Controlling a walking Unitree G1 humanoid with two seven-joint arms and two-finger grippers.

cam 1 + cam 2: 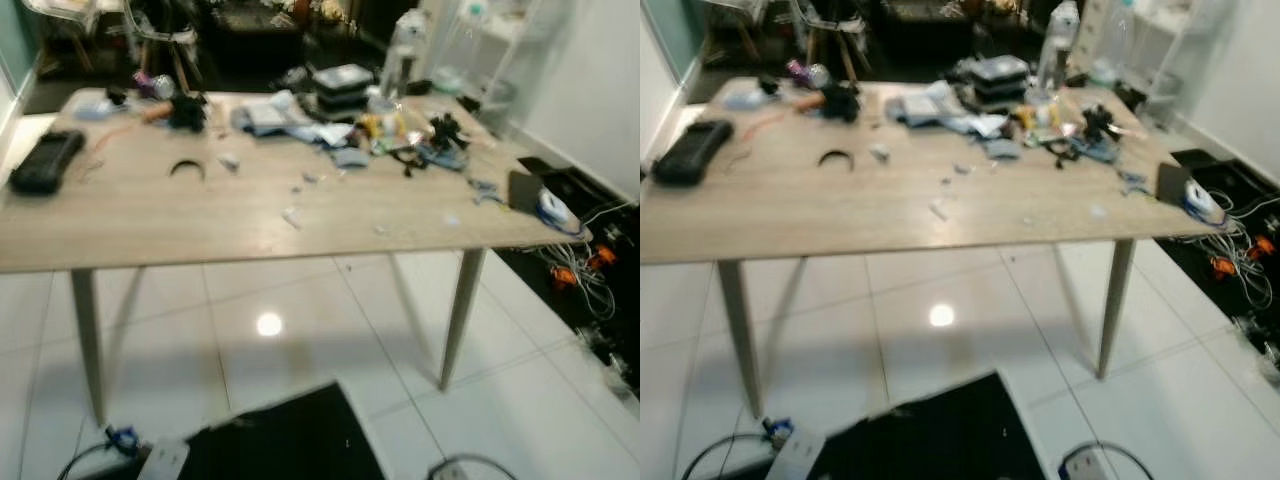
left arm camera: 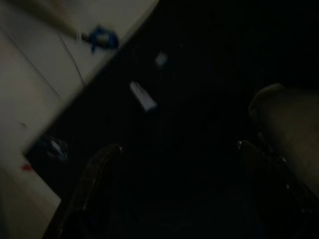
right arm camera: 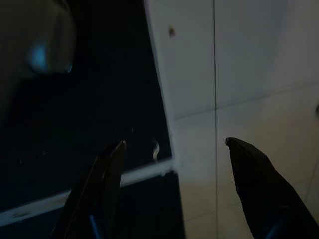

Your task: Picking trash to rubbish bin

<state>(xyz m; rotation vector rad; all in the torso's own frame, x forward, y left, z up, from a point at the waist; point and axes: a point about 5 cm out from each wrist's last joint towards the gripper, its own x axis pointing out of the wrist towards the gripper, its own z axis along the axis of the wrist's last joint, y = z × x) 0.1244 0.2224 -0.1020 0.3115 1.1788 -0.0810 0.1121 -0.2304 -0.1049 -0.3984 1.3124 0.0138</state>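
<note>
**Scraps scattered on the surface, both tools low and spread wide**

We see the trash as small pale scraps (image 1: 292, 215) lying loose on the middle of the wooden surface (image 1: 150, 225), with a few more bits (image 1: 310, 180) just behind them and another small scrap (image 1: 229, 161) beside a dark curved band (image 1: 186, 168). Further back we find a heap of clutter (image 1: 400, 135): crumpled pale paper or cloth (image 1: 270, 115), stacked dark containers (image 1: 342, 85), a clear plastic bottle (image 1: 400, 50) standing upright, and tangled dark items (image 1: 445, 135). At the surface's left end lies a black case (image 1: 45, 160); near the right end sit a dark flat object (image 1: 525, 190) and a white-and-blue thing (image 1: 555, 208). We cannot make out a rubbish bin.

Below, the floor is white tile (image 1: 300, 310), with a black mat (image 1: 290, 440) in the foreground and cables (image 1: 590, 270) on the right.

Our left tool (image 2: 174, 154) hangs over the black mat, fingers (image 2: 97, 169) spread wide and holding nothing; the picture is very dark. Our right tool (image 3: 174, 144) hangs where the mat's edge meets the tile, fingers (image 3: 107, 169) also wide apart and empty.
</note>
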